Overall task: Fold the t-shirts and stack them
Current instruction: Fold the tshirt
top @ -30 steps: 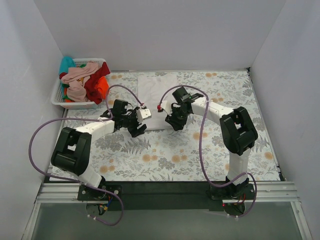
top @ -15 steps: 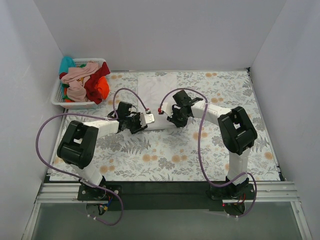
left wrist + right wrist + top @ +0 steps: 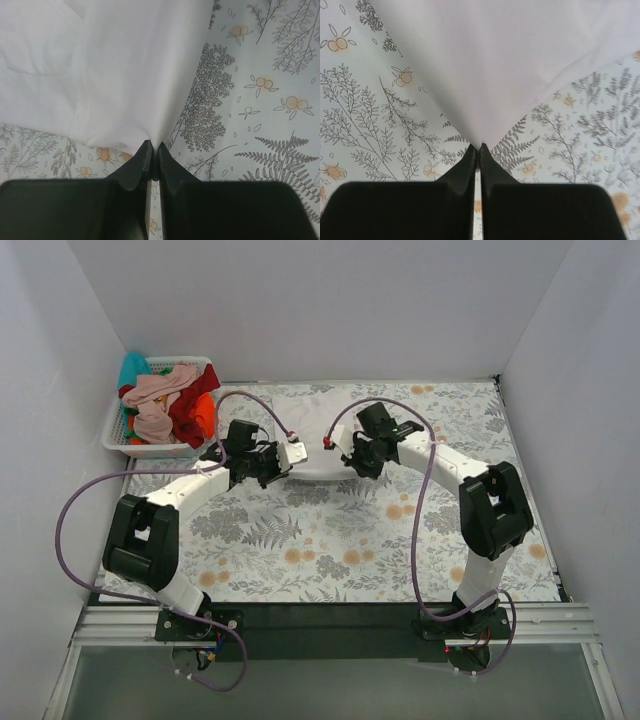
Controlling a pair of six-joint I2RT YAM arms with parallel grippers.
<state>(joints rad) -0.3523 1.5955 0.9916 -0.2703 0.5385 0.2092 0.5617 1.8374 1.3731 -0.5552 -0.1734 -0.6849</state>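
A large white t-shirt (image 3: 318, 408) lies on the floral tablecloth at the far middle. Its near edge is pulled up between the two arms. My left gripper (image 3: 277, 466) is shut on the shirt's near left corner; in the left wrist view the white cloth (image 3: 110, 75) fans out from the pinched tips (image 3: 154, 146). My right gripper (image 3: 352, 462) is shut on the near right corner, and the cloth (image 3: 510, 60) narrows to a point at its tips (image 3: 478, 148). Pink (image 3: 160, 390), dark red (image 3: 188, 412), orange (image 3: 206, 416) and teal (image 3: 133, 367) t-shirts sit heaped at the far left.
The coloured shirts lie in a white lattice basket (image 3: 112, 435) by the left wall. White walls close in the table on the left, back and right. Purple cables (image 3: 420, 530) loop from both arms. The floral tablecloth (image 3: 330, 550) covers the whole tabletop.
Both grippers went from open to shut on the white shirt's near corners. Both have moved toward the far side, lifting the shirt's near edge with them.
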